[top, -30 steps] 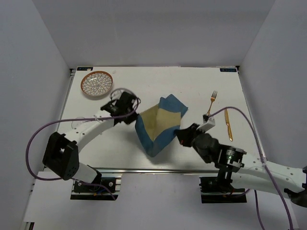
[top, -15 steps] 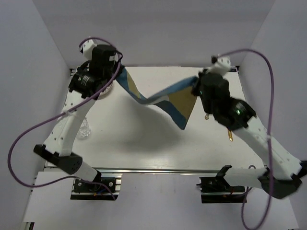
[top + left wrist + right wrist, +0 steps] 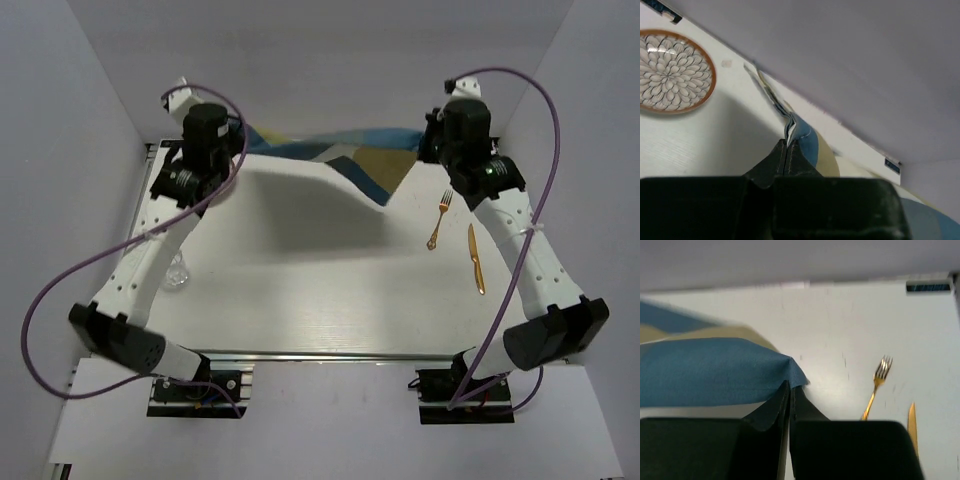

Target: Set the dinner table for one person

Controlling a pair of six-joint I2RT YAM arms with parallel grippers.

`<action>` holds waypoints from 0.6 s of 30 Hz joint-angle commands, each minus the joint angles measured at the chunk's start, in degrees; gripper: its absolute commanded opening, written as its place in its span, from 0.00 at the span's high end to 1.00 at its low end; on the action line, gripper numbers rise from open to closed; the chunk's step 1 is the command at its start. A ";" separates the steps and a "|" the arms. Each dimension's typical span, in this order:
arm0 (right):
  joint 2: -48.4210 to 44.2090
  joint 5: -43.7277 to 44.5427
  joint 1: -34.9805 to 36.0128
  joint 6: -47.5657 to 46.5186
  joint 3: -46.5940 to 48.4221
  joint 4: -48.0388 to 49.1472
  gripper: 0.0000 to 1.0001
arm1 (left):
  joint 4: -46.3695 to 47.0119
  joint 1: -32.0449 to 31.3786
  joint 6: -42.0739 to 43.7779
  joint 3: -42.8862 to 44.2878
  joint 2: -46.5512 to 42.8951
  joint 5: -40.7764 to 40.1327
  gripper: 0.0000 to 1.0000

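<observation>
A blue-and-tan placemat (image 3: 345,152) hangs stretched in the air above the back of the white dinner table (image 3: 300,290). My left gripper (image 3: 242,136) is shut on its left corner, which shows bunched at the fingertips in the left wrist view (image 3: 796,131). The right gripper (image 3: 424,142) is shut on the blue right corner (image 3: 715,371). The cloth sags in the middle and throws a shadow on the tabletop.
A patterned plate with a brown rim (image 3: 671,70) lies at the back left, mostly hidden under my left arm in the top view. A gold fork (image 3: 440,220) and a gold knife (image 3: 476,260) lie at the right. A clear glass (image 3: 177,271) stands at the left edge.
Both arms have swung up from the middle of the table to the back. They lifted the crumpled placemat and pulled it out wide between them.
</observation>
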 commanded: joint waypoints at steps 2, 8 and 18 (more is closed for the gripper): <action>-8.38 -10.27 -3.04 1.00 -16.63 12.12 1.00 | 18.61 -0.24 0.89 -27.41 -16.11 2.25 1.00; -15.15 -16.16 -4.45 6.88 -41.33 22.05 1.00 | 23.71 -1.64 -12.28 -61.00 -28.43 6.02 1.00; -40.70 -25.66 -4.36 14.54 -71.14 26.99 0.46 | 6.95 -1.64 -21.71 -78.04 -52.06 7.61 0.62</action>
